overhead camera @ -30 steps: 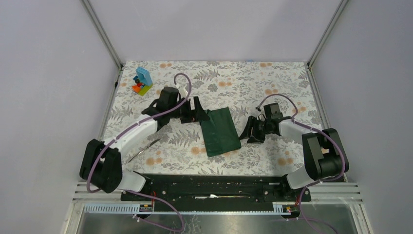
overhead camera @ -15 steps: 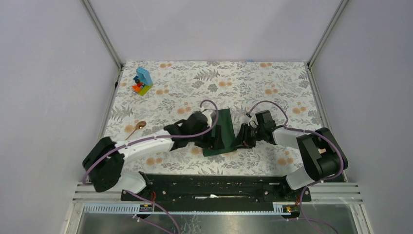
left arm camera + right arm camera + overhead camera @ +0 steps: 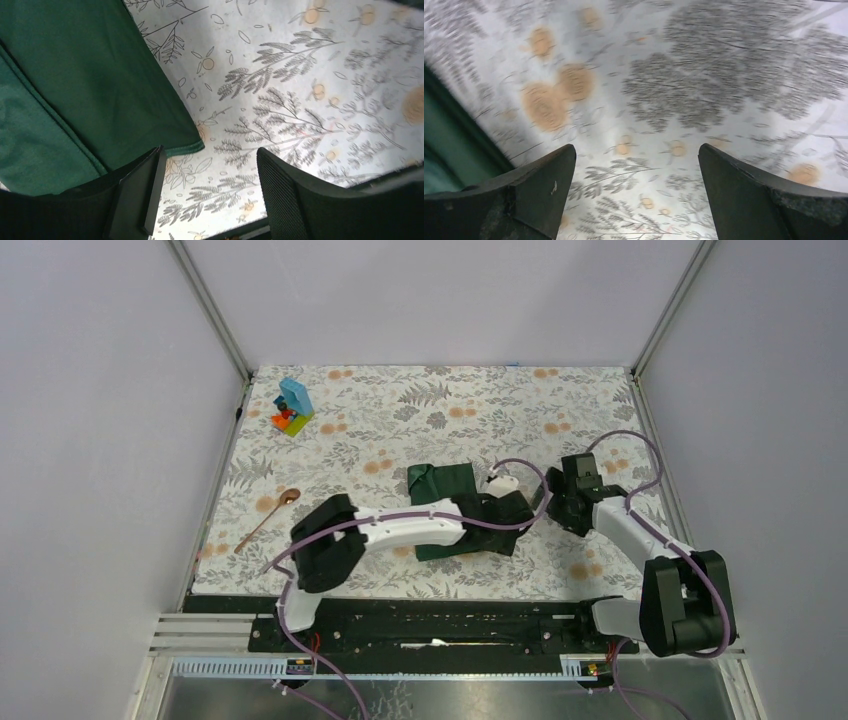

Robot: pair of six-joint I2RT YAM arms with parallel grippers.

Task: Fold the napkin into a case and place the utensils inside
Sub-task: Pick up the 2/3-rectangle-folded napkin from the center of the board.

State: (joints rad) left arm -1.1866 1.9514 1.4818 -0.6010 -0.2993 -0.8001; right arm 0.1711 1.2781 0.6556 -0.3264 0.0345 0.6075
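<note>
Left fingers [image 3: 136,197] spread, empty, one tip over the folded napkin [image 3: 75,80] corner. Right fingers [image 3: 540,192] spread above patterned tabletop [image 3: 704,100], napkin just beside. Risk: a sideways drag snags that hem and opens the fold.

I am counting one dark green napkin [image 3: 445,480] on one floral table covering [image 3: 400,400], and I am seeing only one utensil, a spoon [image 3: 266,521], out on the left side. I am also logging one toy block stack [image 3: 292,408] near the far left corner, built from several coloured bricks whose number I am not managing to resolve. On the rig side I am reading one left arm [image 3: 400,528] and one right arm [image 3: 625,530], one left gripper [image 3: 211,152] and one right gripper [image 3: 636,150], each showing two fingers [image 3: 135,200], plus two purple cables [image 3: 620,437], one per arm.
</note>
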